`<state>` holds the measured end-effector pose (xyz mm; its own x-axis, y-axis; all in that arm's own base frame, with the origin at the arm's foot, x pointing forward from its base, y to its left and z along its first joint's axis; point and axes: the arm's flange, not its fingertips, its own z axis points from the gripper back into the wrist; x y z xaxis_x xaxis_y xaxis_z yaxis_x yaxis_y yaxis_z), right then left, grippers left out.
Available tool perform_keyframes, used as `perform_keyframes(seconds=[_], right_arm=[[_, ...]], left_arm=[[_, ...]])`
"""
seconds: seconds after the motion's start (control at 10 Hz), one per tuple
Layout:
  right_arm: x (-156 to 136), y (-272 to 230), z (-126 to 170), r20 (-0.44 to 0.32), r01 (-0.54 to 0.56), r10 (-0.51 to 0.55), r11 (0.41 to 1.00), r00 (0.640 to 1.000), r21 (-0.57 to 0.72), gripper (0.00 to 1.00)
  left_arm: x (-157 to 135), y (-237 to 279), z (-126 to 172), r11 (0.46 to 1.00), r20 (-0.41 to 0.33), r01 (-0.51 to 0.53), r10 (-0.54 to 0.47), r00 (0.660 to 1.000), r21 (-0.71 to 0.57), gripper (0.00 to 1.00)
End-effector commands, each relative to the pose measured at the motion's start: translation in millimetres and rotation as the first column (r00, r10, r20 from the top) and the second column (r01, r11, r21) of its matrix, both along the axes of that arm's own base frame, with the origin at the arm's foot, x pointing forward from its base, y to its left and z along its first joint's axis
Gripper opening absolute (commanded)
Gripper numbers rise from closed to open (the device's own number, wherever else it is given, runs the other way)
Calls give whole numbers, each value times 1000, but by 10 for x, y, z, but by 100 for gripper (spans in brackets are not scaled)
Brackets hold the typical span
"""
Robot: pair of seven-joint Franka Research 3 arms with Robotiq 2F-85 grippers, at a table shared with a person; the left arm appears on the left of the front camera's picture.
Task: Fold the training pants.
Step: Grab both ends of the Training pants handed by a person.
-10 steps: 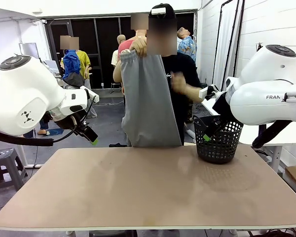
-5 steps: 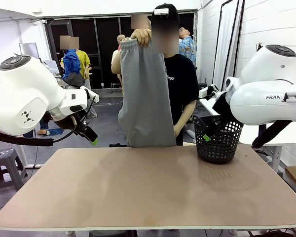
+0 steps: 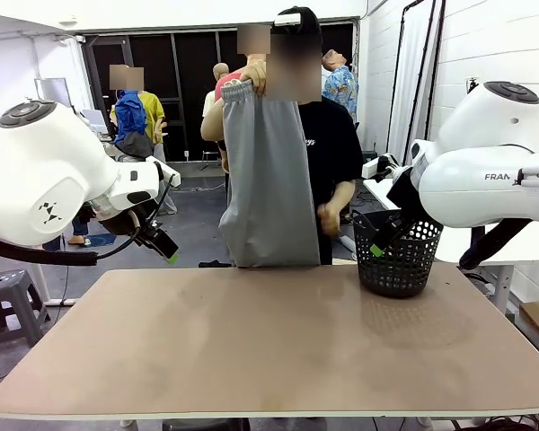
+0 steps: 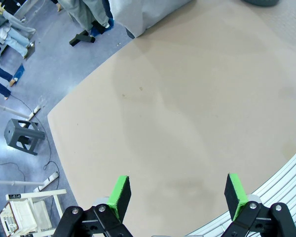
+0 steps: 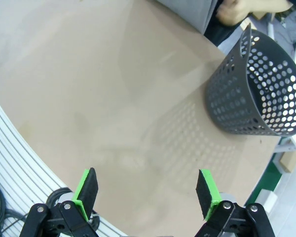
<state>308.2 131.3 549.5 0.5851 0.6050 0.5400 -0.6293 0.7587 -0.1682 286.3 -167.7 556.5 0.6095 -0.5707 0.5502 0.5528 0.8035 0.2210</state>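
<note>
Two empty grippers hover over the surface [image 3: 269, 350], my left gripper [image 4: 177, 195] and right gripper [image 5: 148, 190] both spread wide. The training pants [image 3: 268, 180] hang by the waistband from the person's hand [image 3: 254, 81] at the far edge, likely to be laid flat.

In the left wrist view the top edge cuts off the training pants [image 4: 148, 14] at twelve o'clock and the basket [image 4: 260, 2] at one o'clock; in the front view the person's hand [image 3: 328, 215] is blurred.
</note>
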Motion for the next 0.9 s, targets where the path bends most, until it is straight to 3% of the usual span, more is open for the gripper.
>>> perform_keyframes(seconds=[0.0, 0.8], right_arm=[[0, 2, -20, 3, -2, 2, 1000, 1000, 1, 100], [0, 2, -20, 3, -2, 2, 1000, 1000, 1, 100]], left_arm=[[-8, 8, -19, 1000, 5, -1, 1, 1000, -1, 100], [-8, 8, -19, 1000, 5, -1, 1, 1000, -1, 100]])
